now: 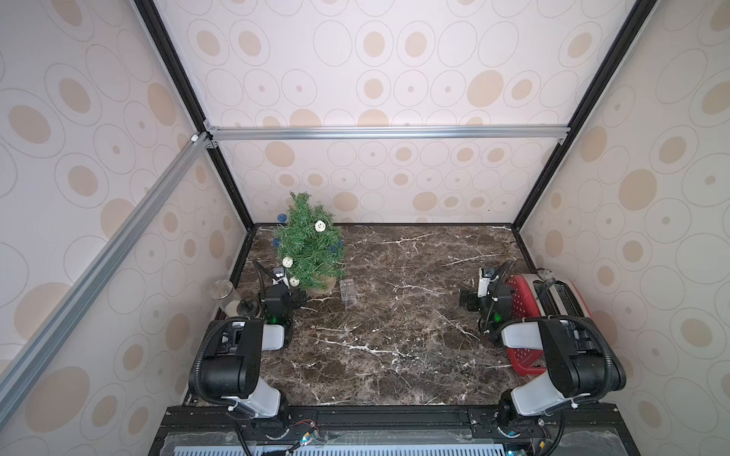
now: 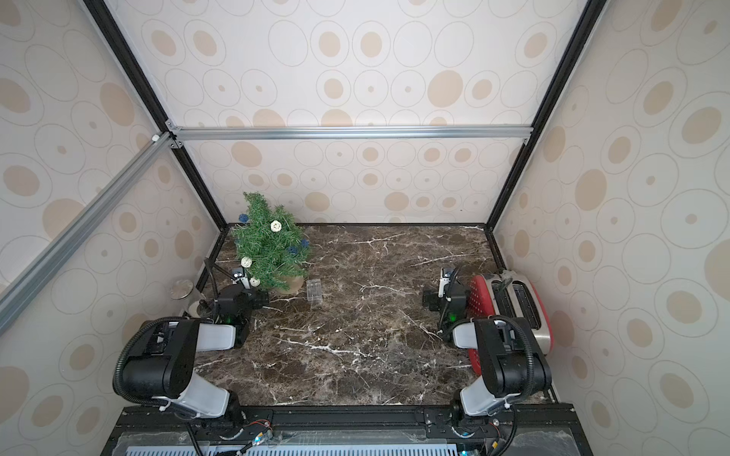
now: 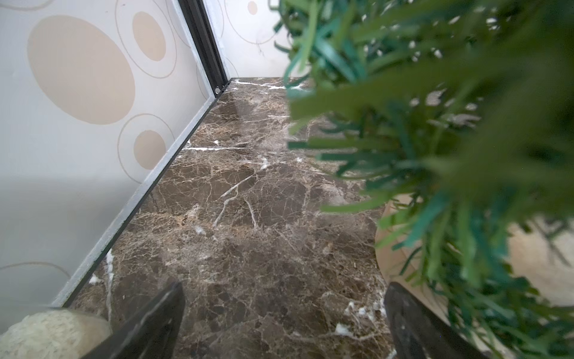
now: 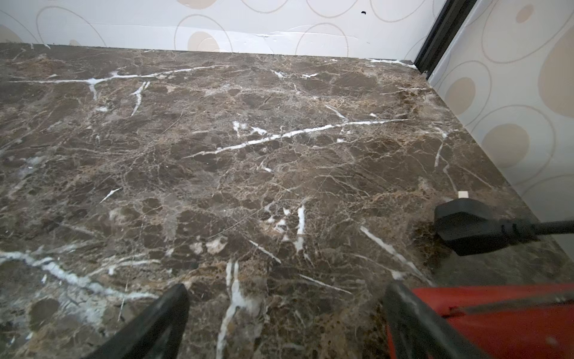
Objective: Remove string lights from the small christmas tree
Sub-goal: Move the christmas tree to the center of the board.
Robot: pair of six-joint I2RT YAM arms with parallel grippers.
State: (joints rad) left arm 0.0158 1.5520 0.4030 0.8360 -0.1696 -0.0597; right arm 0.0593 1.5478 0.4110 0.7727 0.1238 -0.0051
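Removal apparently not yet begun: the string lights [image 1: 320, 226] drape the small christmas tree [image 1: 304, 243], left fingers [image 3: 155, 320] apart beside its base, right fingers [image 4: 161, 320] apart well away from it

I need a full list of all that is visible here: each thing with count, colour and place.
small christmas tree: one, green with tan base, far left corner of the table
string lights: one strand, cream and dark blue balls, hung on the tree
battery box: one, clear, on the table right of the tree base
jar: one, glass with metal lid, at the left wall
basket: one, red, at the right wall
toaster: one, silver and red, with the basket
plug: one, black, on the table near the right wall
table: one, dark brown marble
left pincer: one, black, open, beside the tree base
right pincer: one, black, open, beside the basket
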